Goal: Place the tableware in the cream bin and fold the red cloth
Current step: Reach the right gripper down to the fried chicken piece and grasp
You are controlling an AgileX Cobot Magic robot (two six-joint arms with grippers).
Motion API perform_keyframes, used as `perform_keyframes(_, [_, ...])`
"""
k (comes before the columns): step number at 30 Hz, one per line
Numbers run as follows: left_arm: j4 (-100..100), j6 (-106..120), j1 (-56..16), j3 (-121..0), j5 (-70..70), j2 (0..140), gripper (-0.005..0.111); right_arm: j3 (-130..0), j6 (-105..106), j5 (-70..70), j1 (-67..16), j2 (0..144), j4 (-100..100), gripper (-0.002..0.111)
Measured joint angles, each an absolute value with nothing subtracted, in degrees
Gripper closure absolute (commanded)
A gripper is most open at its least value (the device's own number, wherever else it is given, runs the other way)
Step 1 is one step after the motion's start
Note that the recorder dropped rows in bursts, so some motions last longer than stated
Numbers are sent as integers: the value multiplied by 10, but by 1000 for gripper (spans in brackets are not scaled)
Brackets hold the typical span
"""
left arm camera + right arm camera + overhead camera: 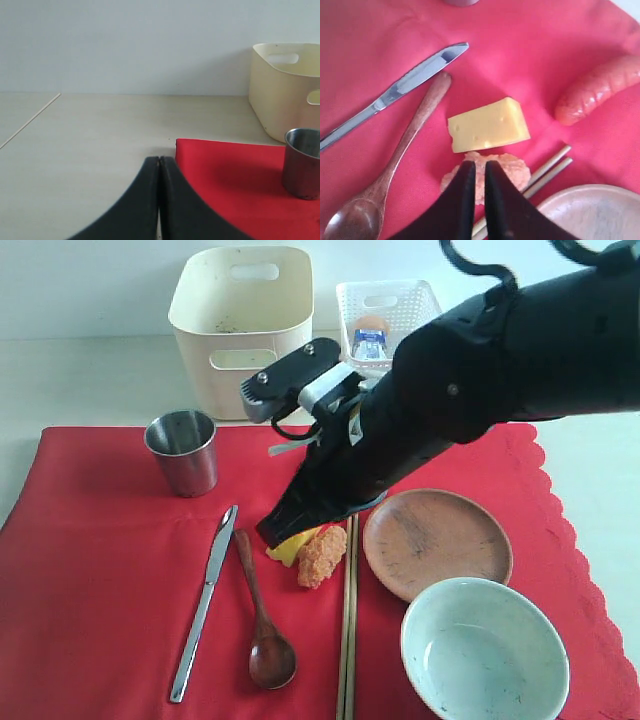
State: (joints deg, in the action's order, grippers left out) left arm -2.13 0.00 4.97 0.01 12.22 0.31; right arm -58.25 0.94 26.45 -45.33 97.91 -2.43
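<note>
Here the right hand point(480, 165), barely parted and empty, is just beside the chopsticks point(550, 161).

Tableware: one cup point(181, 450), one knife point(205, 600), one spoon point(265, 625), two chopsticks point(348, 640), one plate point(437, 543), one bowl point(484, 650). Containers: one bin point(200, 360), one basket point(395, 295).

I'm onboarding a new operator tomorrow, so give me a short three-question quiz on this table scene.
1. True or false: the steel cup stands on the red cloth.
2. Which utensil lies between the knife and the chopsticks? A) fork B) wooden spoon C) ladle
3. Fill in: the left hand is ___ (open or shut).
Key: 1 true; 2 B; 3 shut.
</note>
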Motion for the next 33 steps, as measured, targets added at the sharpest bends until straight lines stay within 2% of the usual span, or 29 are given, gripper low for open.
perform_keyframes(4, [-21, 0, 50, 0, 122, 3, 107, -583, 9, 257, -469, 1003, -6, 64])
perform_keyframes(5, [-21, 0, 50, 0, 122, 3, 107, -583, 9, 257, -470, 1008, 0, 54])
perform_keyframes(7, [-21, 0, 50, 0, 122, 3, 107, -583, 30, 258, -472, 1019, 17, 41])
perform_keyframes(9, [-21, 0, 50, 0, 122, 3, 107, -583, 55, 264, -472, 1028, 25, 33])
perform_keyframes(33, [-21, 0, 50, 0, 122, 3, 107, -583, 138, 222, -472, 1113, 61, 33])
